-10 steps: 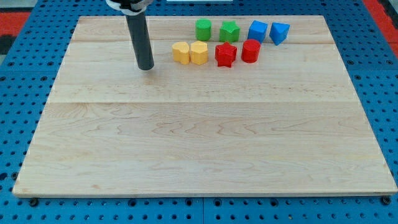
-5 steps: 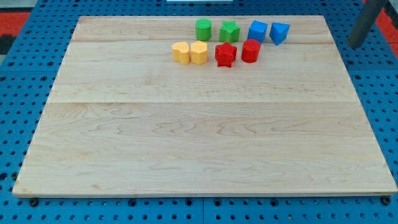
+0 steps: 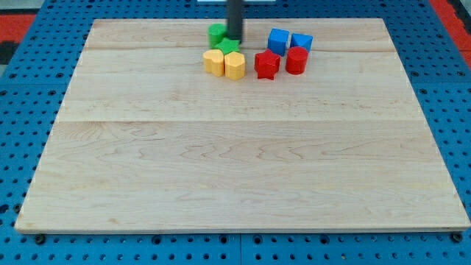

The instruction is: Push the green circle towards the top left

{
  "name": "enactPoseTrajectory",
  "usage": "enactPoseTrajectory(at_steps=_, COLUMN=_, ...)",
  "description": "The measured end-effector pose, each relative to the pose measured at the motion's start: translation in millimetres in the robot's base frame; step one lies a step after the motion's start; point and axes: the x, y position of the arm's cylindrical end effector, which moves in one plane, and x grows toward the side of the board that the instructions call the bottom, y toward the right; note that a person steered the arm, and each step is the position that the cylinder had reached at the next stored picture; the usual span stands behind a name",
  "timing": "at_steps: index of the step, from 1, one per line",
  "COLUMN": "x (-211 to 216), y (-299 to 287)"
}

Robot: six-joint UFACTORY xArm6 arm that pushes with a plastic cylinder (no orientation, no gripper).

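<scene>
The green circle (image 3: 215,33) sits near the board's top edge, left of centre. My tip (image 3: 235,37) is just to its right, touching or nearly touching it. A second green block (image 3: 229,46), partly hidden by the rod, lies right below my tip and against the yellow blocks. The rod comes down from the view's top.
Two yellow blocks (image 3: 213,62) (image 3: 235,65) sit side by side below the green ones. A red star-like block (image 3: 267,64) and a red cylinder (image 3: 296,59) lie to their right. Two blue blocks (image 3: 278,40) (image 3: 301,41) sit above the red ones. The wooden board (image 3: 221,162) lies on a blue pegboard.
The rod has come in from the view's right edge to the top row. The green circle, the other green block and both blue blocks have shifted left.
</scene>
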Motion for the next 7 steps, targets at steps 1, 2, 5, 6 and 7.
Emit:
enactPoseTrajectory(at_steps=1, x=-21, y=-28)
enactPoseTrajectory(at_steps=2, x=-33, y=-9)
enactPoseTrajectory(at_steps=5, x=-36, y=-11)
enactPoseTrajectory(at_steps=6, x=-36, y=-17)
enactPoseTrajectory(at_steps=7, x=-37, y=-32)
